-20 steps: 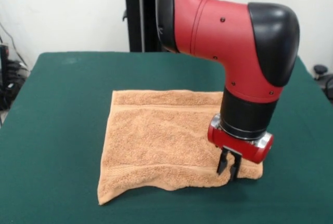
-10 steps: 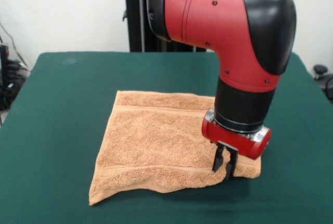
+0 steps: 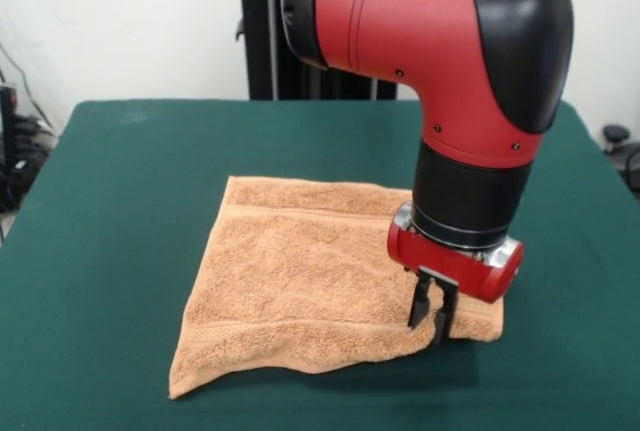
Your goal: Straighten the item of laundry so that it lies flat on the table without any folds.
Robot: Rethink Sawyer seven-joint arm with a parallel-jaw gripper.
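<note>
gripper (image 3: pixel 430 322) pinched nearly closed on the towel (image 3: pixel 300 286) at its near right corner | towel mid-table (image 3: pixel 110 211), mostly spread, near edge wavy and slightly lifted | risk, I reckon: pulling further drags the whole cloth instead of flattening it, or the corner slips free

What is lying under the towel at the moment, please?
The towel lies on the green table, which shows all round it. The gripper pinches its near right corner. Whatever the cloth covers cannot be seen.
</note>
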